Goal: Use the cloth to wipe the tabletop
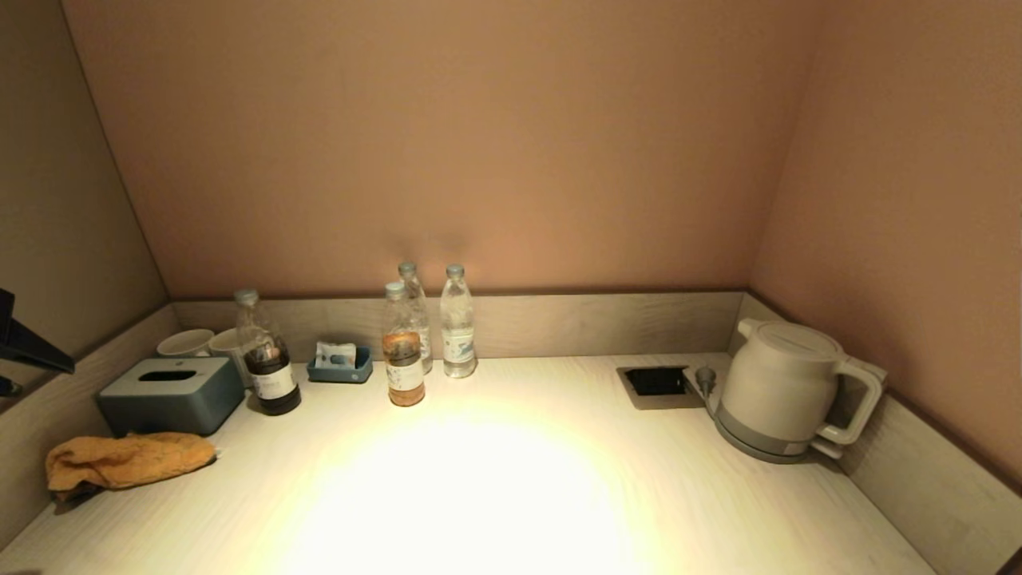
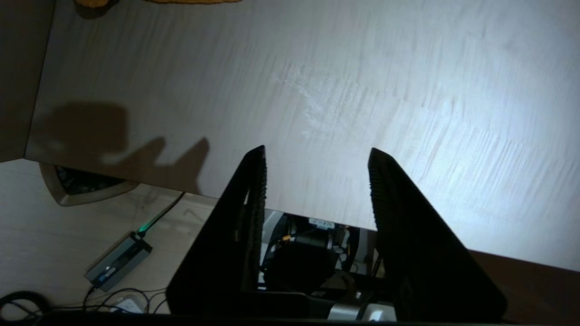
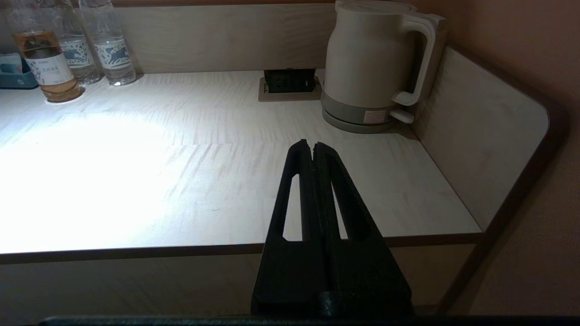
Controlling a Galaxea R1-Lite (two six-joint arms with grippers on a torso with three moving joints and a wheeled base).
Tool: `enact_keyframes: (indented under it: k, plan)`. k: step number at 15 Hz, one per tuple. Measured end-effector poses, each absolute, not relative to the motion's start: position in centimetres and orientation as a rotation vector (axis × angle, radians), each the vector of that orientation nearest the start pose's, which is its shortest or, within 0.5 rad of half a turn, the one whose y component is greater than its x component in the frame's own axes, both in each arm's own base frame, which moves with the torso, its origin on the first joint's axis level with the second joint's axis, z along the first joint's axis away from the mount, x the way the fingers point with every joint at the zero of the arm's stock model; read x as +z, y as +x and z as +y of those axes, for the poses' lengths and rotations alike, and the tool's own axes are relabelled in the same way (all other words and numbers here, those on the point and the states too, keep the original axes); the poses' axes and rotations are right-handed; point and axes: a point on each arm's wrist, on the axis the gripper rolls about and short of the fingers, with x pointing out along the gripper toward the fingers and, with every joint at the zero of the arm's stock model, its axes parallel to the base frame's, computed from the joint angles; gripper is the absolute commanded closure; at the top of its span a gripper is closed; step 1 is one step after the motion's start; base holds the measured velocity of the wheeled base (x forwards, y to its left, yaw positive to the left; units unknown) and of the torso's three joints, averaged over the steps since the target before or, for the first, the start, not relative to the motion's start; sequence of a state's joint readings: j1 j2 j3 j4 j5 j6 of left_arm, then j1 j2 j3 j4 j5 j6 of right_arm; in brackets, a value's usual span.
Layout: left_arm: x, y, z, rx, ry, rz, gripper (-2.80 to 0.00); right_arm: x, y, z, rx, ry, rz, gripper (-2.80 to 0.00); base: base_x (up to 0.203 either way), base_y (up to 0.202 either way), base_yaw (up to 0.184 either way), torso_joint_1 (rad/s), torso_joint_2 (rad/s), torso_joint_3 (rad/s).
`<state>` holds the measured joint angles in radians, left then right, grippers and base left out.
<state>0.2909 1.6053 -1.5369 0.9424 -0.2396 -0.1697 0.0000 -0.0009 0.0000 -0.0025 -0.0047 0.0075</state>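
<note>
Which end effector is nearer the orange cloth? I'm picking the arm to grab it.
Left. The left end effector hangs over the tabletop's front-left edge, near the orange cloth. The right end effector is far right, facing the kettle.

The left gripper (image 2: 317, 154) hangs over the near edge at about 7 o'clock, its fingers spread wide. The right gripper (image 3: 312, 146) waits at 5 o'clock, fingers pressed together.

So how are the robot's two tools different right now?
The left tool is open, its fingers spread wide above the tabletop's front edge; the right tool is shut, fingers pressed together. The left one is nearer the orange cloth, the right nearer the kettle. Both are black and empty.
</note>
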Motion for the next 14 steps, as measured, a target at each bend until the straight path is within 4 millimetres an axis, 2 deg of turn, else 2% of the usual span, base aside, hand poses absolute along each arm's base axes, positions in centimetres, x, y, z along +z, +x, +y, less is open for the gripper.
enact_keyframes:
  k: [4,9,11,14]
  plan:
    - [26.4,21.7,5.7,0.055,-0.311,1.043,0.00,7.6,-2.3,0.0,-0.004,0.008,-0.004,0.00,0.000,0.000,0.000,0.000,0.00,0.000]
    - [26.8,19.6,5.0,-0.024,-0.175,1.024,0.00,7.6,-2.3,0.0,-0.004,0.008,-0.004,0.00,0.000,0.000,0.000,0.000,0.00,0.000]
    - [27.5,18.6,4.7,-0.061,-0.154,0.980,0.00,7.6,-2.3,0.0,-0.004,0.008,-0.004,0.00,0.000,0.000,0.000,0.000,0.00,0.000]
    - [29.7,16.4,4.0,-0.088,-0.116,0.827,0.00,7.6,-2.3,0.0,-0.005,0.008,-0.003,0.00,0.000,0.000,0.000,0.000,0.00,0.000]
